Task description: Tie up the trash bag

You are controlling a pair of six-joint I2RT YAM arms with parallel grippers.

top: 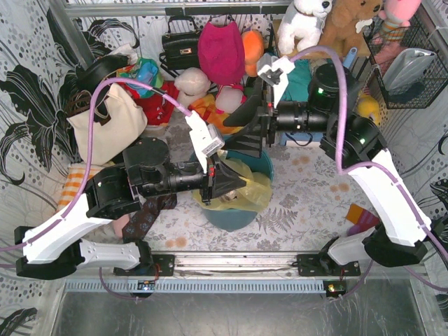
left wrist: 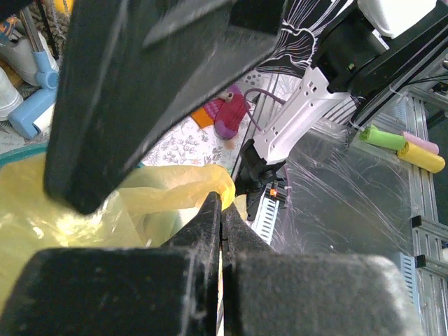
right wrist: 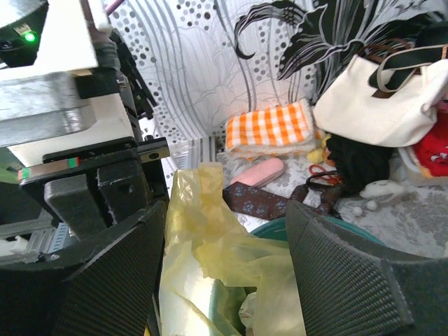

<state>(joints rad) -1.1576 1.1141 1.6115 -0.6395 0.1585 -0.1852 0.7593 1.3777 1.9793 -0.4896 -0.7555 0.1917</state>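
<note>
Gathering step. Bag [top: 246,190] sits in bin [top: 227,218], mid worktop. L claw [left wrist: 220,204] is pinched on its raised flap [right wrist: 192,203], prob. gripping. R claw [right wrist: 225,210] is wide, straddling the flap. Next: R must close on plastic, then cross for the knot.

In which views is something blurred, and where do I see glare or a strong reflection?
Left wrist: the left end effector is soft, being very close to the lens; the trash bag has a washed-out bright patch, and the clear plastic sheet shows white streaks of glare. Right wrist: sharp, even the pad texture of the right end effector. Top external: evenly lit, no strong glare.
</note>
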